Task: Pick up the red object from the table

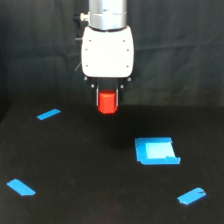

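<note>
The red object (107, 102) is a small red-orange stubby block. It hangs between the two dark fingers of my gripper (107, 98), just under the white gripper body, and is clear of the black table (75, 165). The gripper is shut on it, its fingers pressing the block's left and right sides. The block's upper part is in view between the fingers.
A blue square patch (156, 151) lies on the table to the exterior view's right of the gripper. Blue tape strips lie at the left (48, 114), the lower left (21, 187) and the lower right (191, 196). A black curtain hangs behind.
</note>
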